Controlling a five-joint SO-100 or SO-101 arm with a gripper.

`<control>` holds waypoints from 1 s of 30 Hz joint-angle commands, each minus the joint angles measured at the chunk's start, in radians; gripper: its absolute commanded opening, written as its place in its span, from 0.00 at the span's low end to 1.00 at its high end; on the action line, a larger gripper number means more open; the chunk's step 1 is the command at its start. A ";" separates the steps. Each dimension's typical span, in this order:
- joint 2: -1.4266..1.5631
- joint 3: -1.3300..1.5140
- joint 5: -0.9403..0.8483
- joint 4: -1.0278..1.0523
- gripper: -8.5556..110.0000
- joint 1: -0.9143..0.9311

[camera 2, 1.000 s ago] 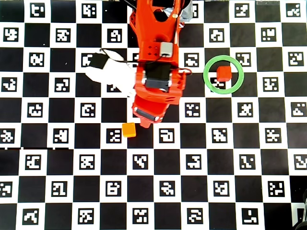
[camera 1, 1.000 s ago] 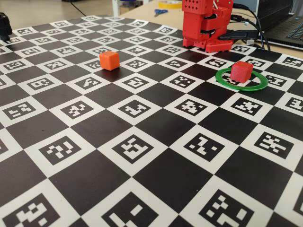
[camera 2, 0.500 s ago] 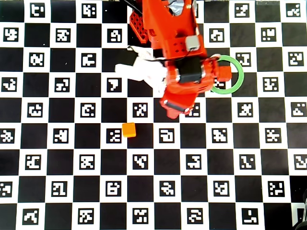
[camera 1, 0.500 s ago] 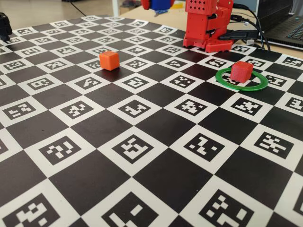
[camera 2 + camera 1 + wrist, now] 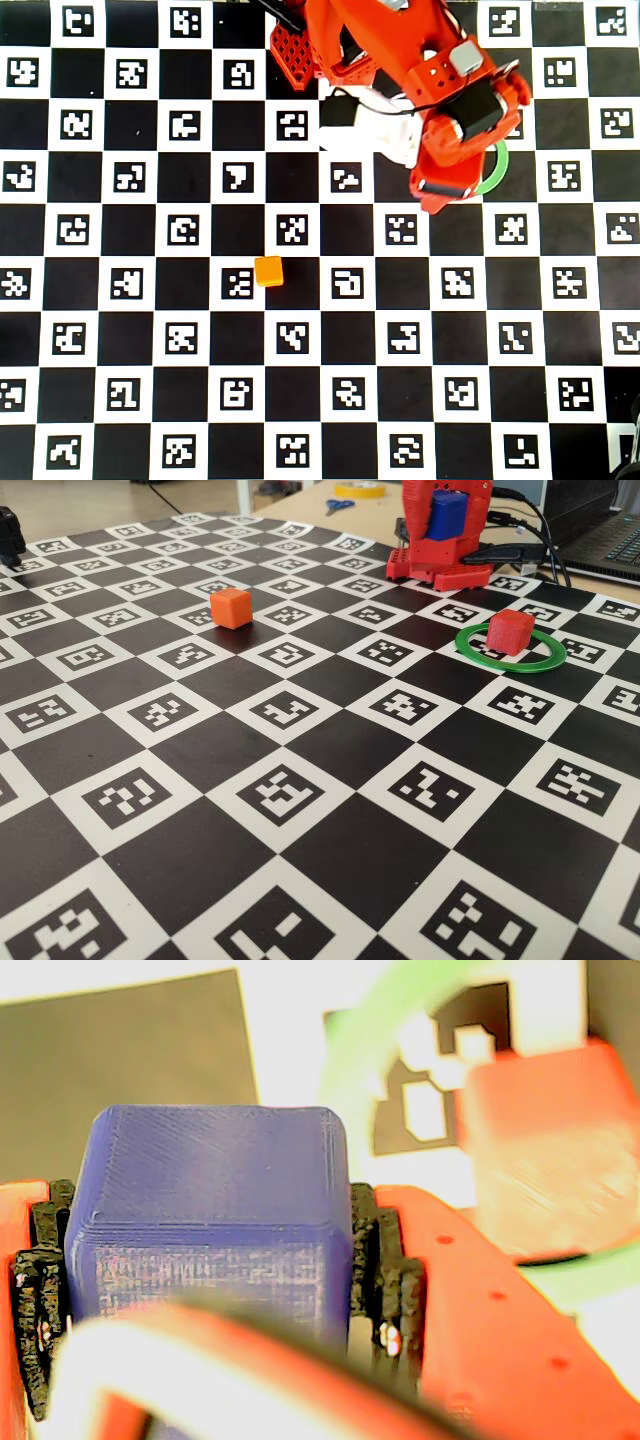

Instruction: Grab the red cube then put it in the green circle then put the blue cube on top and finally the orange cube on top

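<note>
The blue cube (image 5: 447,515) is clamped in my gripper (image 5: 447,528), held well above the mat behind the green circle (image 5: 512,667). In the wrist view the blue cube (image 5: 210,1210) fills the space between the black pads (image 5: 375,1260) of my gripper (image 5: 210,1260). The red cube (image 5: 510,632) rests inside the green circle and shows in the wrist view (image 5: 550,1150), ahead and to the right, with an arc of the ring (image 5: 345,1050). The orange cube (image 5: 231,608) sits alone on the mat, and the overhead view (image 5: 268,271) shows it too. There my arm (image 5: 440,110) hides the red and blue cubes.
A checkerboard mat with marker squares (image 5: 300,780) covers the table. The arm's red base (image 5: 440,575) stands at the back. Scissors (image 5: 338,505), a yellow tape roll (image 5: 360,488), cables and a laptop (image 5: 610,535) lie beyond the mat.
</note>
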 commanded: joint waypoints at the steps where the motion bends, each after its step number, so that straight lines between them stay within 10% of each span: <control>1: 0.107 0.017 0.023 -0.038 0.08 -0.077; 30: 0.104 0.207 0.207 -0.259 0.09 -0.225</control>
